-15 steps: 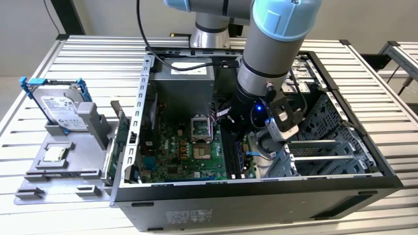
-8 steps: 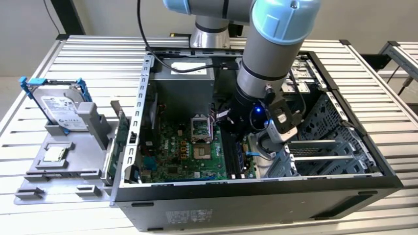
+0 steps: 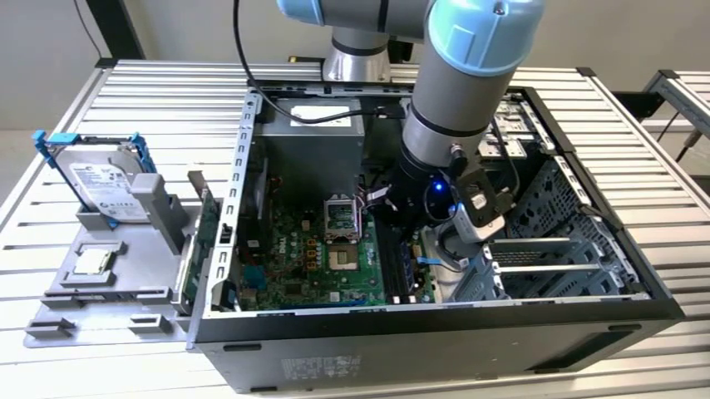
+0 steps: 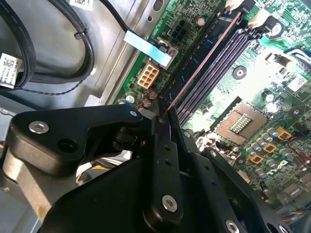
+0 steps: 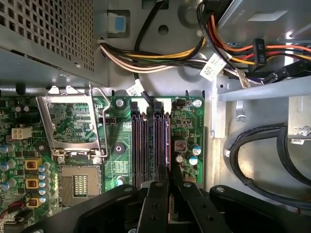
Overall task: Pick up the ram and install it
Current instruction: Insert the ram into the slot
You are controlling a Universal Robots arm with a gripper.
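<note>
The ram (image 4: 204, 60) stands edge-on in a slot (image 5: 167, 141) on the motherboard (image 3: 322, 266), just beside the empty slots. The pincer (image 4: 165, 121) is clenched on the ram's far end, down inside the open case (image 3: 444, 332). On the table (image 3: 133, 91), well apart, a hard drive (image 3: 106, 183) leans in its stand.

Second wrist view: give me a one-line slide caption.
Gripper shut on the ram, held edge-on over the motherboard's memory slots.
</note>
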